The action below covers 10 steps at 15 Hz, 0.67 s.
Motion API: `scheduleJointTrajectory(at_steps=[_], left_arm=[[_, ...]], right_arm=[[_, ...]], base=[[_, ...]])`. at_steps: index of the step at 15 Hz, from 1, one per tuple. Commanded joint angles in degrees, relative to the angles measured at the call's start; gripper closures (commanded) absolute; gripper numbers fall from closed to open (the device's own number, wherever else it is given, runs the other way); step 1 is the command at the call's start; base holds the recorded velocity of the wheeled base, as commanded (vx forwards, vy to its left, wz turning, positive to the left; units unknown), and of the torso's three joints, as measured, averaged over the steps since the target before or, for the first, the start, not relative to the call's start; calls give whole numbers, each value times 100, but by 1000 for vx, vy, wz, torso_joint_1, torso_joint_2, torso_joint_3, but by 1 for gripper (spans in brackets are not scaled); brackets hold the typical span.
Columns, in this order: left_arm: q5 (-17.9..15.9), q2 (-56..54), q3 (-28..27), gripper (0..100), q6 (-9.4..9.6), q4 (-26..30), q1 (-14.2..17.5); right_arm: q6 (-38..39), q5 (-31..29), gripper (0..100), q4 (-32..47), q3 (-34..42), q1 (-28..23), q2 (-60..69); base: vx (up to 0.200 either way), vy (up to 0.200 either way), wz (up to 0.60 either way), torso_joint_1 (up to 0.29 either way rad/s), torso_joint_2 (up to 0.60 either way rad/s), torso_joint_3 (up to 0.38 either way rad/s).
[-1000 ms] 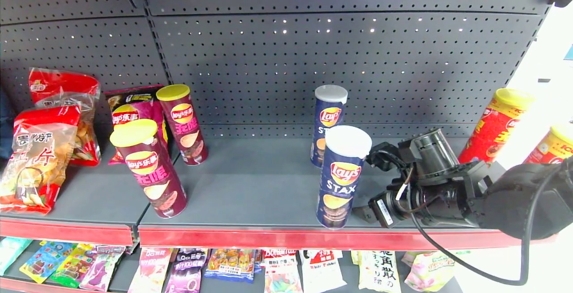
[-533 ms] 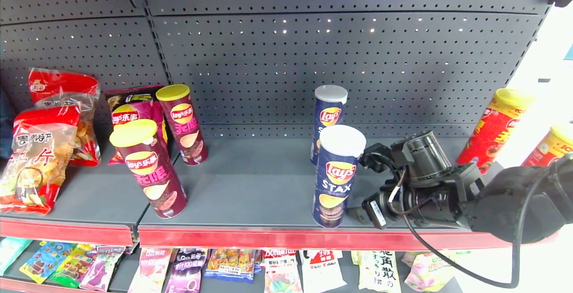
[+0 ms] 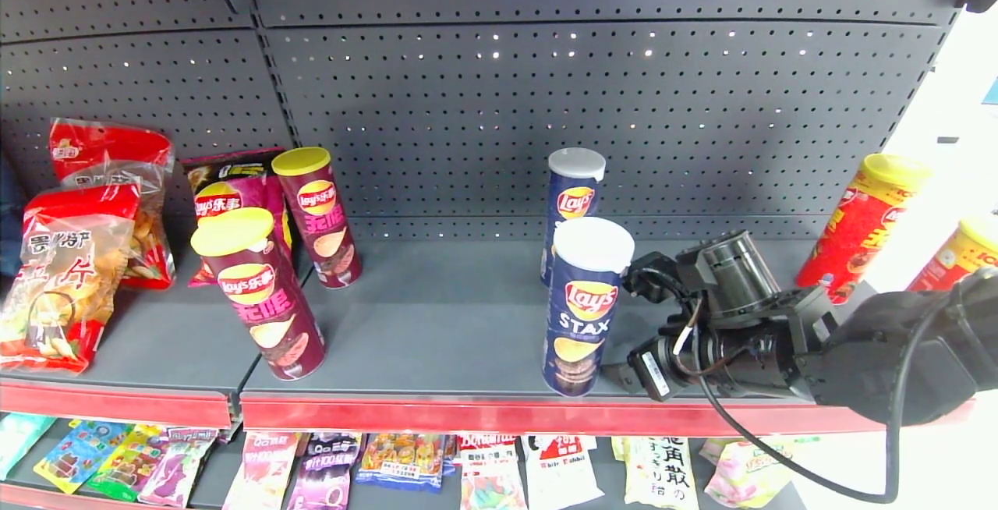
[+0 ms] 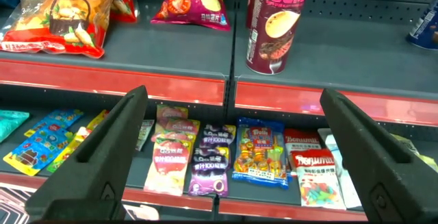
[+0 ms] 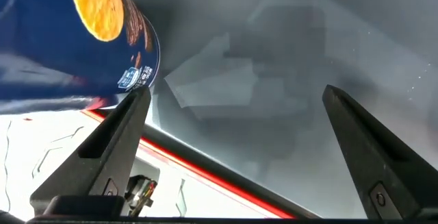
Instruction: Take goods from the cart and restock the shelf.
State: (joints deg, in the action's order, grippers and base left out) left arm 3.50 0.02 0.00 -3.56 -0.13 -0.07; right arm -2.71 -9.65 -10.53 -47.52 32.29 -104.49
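A blue chip can (image 3: 585, 307) with a white lid stands upright near the red front edge of the grey shelf (image 3: 437, 412). A second blue can (image 3: 573, 190) stands behind it. My right gripper (image 3: 620, 371) lies low on the shelf just right of the front can's base, and it is open. In the right wrist view the can (image 5: 75, 39) sits against one finger, outside the middle of my open gripper (image 5: 234, 94). My left gripper (image 4: 226, 148) hangs open in front of the lower shelf, with nothing between its fingers.
Two maroon cans (image 3: 261, 303) (image 3: 316, 217) and snack bags (image 3: 66, 276) fill the shelf's left part. Two red cans with yellow lids (image 3: 861, 221) (image 3: 955, 256) stand at the far right. Bare shelf lies between the maroon and blue cans. Flat packets (image 3: 405, 459) line the lower shelf.
My right arm has slid a little to the left along the shelf, and the front blue can has shifted left with it, staying upright.
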Motion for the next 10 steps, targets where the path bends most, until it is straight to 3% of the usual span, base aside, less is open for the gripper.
scheduleJointTrajectory(at_steps=[1,10], left_arm=[[2,-2,0,0,-4,-4,-1],[2,-2,0,0,-4,-4,-1]], right_arm=[[7,-72,0,-1,-3,-12,-10],[16,-107,0,-10,-82,119,-54]], base=[[0,0,0,0,0,0],[0,0,0,0,0,0]])
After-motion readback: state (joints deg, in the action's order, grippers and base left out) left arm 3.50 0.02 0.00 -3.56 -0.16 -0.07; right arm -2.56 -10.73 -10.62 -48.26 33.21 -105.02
